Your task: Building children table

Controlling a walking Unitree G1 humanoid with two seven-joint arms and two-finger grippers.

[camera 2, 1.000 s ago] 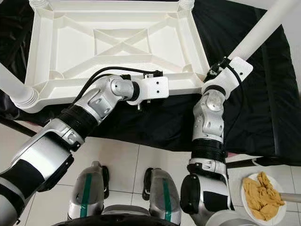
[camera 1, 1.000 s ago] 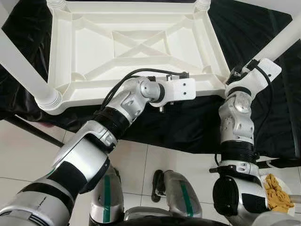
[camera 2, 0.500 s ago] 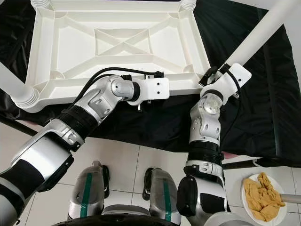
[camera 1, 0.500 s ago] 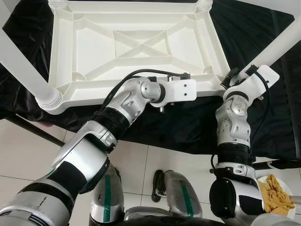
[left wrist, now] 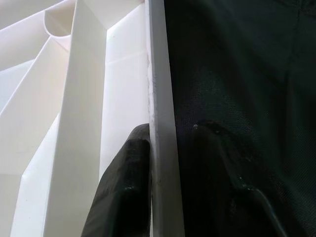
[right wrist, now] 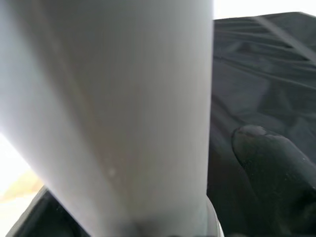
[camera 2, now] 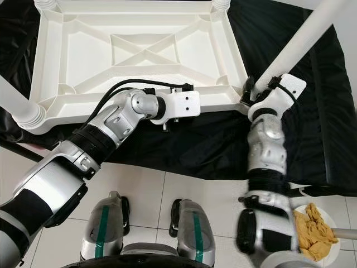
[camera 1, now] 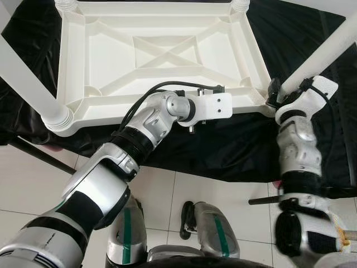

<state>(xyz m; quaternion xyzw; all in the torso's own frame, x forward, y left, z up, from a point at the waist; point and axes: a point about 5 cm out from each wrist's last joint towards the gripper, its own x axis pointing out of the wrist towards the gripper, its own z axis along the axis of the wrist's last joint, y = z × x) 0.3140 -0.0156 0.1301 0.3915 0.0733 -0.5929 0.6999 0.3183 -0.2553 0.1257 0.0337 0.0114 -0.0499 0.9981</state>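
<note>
A white plastic table top lies upside down on a black cloth, taking up the upper centre of the left eye view, its ribbed underside facing the camera and its long axis running left to right across the frame. Four legs can be counted, one at each corner. The two far ones at the top edge show as ringed stubs cut off by the frame. The near left leg rises from its ringed socket toward the upper left, and the near right leg slants toward the upper right.

The left gripper sits at the middle of the near rim of the table top, one black finger inside the rim and the other outside, pinching the thin wall between them. The right gripper is at the base of the near right leg, one finger lying beside the pole; whether it presses the leg cannot be told.

A plate of yellowish cloth rests on the tiled floor at lower right.
</note>
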